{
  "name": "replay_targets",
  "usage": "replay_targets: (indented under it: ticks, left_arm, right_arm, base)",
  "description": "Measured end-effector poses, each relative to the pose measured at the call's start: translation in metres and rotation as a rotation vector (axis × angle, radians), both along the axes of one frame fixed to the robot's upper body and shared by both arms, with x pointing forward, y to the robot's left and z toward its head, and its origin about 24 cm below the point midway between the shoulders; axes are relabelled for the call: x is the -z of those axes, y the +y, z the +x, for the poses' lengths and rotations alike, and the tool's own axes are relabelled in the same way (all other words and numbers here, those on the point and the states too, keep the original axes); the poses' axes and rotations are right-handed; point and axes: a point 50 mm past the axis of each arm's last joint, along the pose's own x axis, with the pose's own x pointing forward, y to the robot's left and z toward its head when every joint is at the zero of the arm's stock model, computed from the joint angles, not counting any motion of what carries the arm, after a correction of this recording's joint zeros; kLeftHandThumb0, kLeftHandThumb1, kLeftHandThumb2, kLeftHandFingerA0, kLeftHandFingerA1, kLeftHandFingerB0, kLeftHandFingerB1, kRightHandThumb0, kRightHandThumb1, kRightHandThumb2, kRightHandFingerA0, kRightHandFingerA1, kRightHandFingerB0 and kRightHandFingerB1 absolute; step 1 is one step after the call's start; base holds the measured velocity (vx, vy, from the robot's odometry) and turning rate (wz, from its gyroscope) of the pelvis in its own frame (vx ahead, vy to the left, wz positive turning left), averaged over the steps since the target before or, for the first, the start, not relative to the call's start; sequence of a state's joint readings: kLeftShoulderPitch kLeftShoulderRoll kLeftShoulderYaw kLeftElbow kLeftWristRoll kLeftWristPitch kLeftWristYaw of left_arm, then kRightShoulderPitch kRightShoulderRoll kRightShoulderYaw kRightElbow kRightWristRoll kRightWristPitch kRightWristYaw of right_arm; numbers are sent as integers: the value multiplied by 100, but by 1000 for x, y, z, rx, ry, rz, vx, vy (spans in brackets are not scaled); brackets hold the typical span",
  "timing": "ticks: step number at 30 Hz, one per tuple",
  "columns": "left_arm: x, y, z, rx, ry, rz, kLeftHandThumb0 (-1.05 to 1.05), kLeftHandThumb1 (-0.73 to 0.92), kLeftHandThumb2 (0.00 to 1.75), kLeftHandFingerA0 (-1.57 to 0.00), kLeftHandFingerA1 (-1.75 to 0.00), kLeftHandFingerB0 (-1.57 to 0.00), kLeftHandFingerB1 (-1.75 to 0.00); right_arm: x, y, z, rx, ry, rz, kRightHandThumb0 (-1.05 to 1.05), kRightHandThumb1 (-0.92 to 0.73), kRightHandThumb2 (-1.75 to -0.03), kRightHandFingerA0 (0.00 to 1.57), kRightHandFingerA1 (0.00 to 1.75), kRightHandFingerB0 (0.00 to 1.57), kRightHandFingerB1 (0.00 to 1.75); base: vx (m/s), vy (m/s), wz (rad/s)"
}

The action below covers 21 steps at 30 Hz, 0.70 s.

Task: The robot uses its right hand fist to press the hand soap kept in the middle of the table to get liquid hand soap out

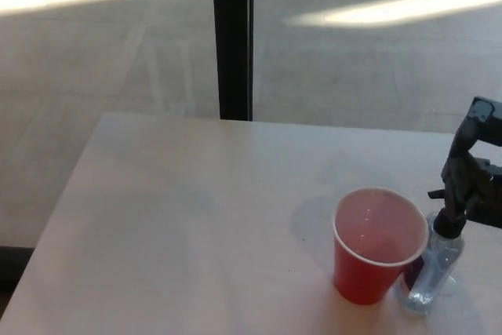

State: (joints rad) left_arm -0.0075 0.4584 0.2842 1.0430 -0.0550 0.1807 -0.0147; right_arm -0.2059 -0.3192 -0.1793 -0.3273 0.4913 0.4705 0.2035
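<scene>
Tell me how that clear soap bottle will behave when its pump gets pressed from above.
The soap bottle looks slim and nearly empty, so probably light and tippy under an off-centre press. The red cup close on its left might brace it or get knocked. The right hand comes from the side, so sideways push seems possible.

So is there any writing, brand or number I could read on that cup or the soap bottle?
None can be read.
Red cup: plain, no print showing.
Soap bottle: clear, no label legible.
Right hand: black, no markings readable.
</scene>
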Motion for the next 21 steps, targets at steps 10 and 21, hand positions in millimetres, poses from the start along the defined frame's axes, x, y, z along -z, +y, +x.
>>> replay_targets:
  ticks: [10, 21]
  left_arm:
    - [1, -1, 0, 20, 17, 4, -28, 50, 96, -66, -84, -53, -75]
    - [-1, -1, 2, 27, 7, 9, -28, 50, 97, -66, -84, -53, -76]
  right_arm:
    - [8, 1, -4, -1, -26, 0, -18, -57, -122, 101, 175, 77, 161]
    - [20, 12, -7, -33, -42, -7, -14, -51, -129, 103, 175, 75, 167]
  base:
    - [0, 0, 0]
    - [0, 0, 0]
